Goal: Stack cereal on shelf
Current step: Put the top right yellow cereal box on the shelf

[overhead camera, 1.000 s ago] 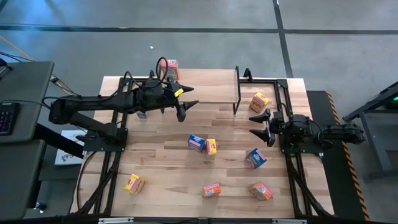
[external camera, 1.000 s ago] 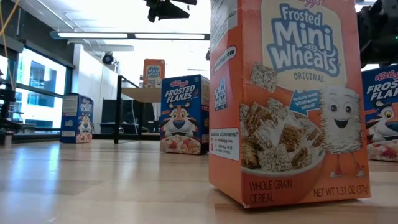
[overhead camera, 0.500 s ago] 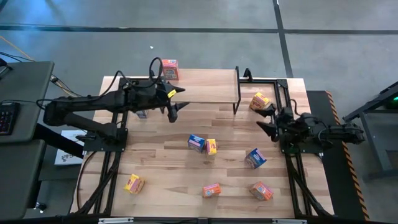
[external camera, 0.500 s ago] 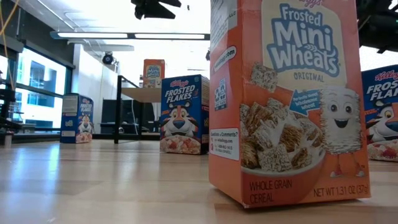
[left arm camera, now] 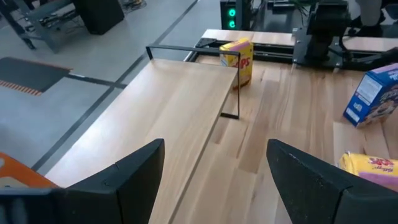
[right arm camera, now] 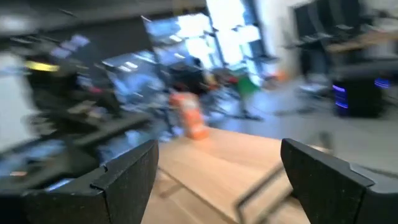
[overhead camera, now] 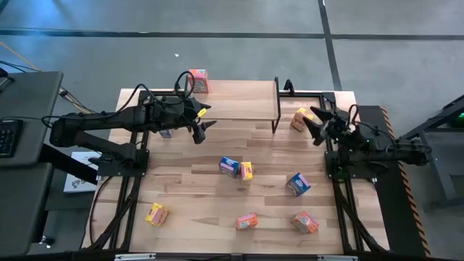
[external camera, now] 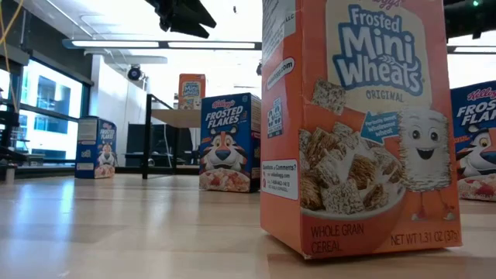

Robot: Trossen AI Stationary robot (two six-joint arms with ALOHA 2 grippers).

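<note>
- Cardboard, light and stiff-walled but crushable: that is how I judge each cereal box, so I would pinch across the two broad faces, gently.
- One orange-red box (overhead camera: 198, 80) already stands on the shelf (overhead camera: 239, 101) at its far left corner.
- A yellow box (overhead camera: 301, 118) lies near the table's (overhead camera: 188, 196) far right edge, just beside my right gripper (overhead camera: 317, 120), whose fingers are spread wide and empty.
- My left gripper (overhead camera: 202, 121) hangs over the shelf's front edge, fingers parted, holding nothing.
- A blue box (overhead camera: 229, 166) and five others lie scattered over the table's middle and near edge; another sits half-hidden under my left arm.
</note>
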